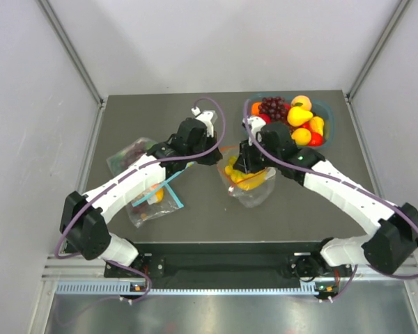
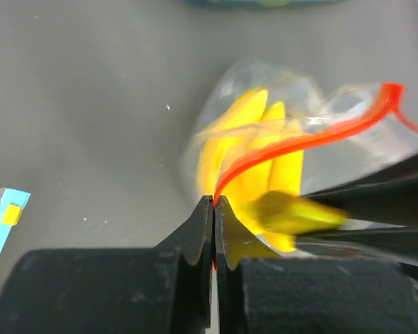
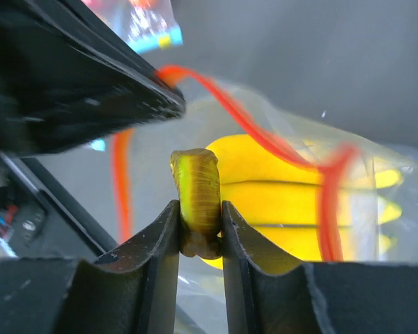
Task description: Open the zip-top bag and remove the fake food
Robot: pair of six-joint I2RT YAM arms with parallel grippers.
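The clear zip-top bag (image 1: 254, 189) with a red-orange zip strip (image 2: 299, 142) is held up over mid-table, its mouth open. My left gripper (image 2: 214, 202) is shut on the strip at the bag's left rim. My right gripper (image 3: 198, 226) is shut on the green-brown stem (image 3: 197, 191) of the yellow banana bunch (image 3: 292, 198), which sits in the bag's mouth (image 2: 254, 160). In the top view the right gripper (image 1: 245, 167) is over the bag and the left gripper (image 1: 219, 157) just left of it. I do not see a lemon or grapes in this bag.
A teal bowl (image 1: 329, 111) at the back right holds grapes, a lemon, oranges and other fruit. Two clear bags lie on the left: one with dark fruit (image 1: 129, 156), one with a teal-blue strip (image 1: 157, 202), partly under my left arm.
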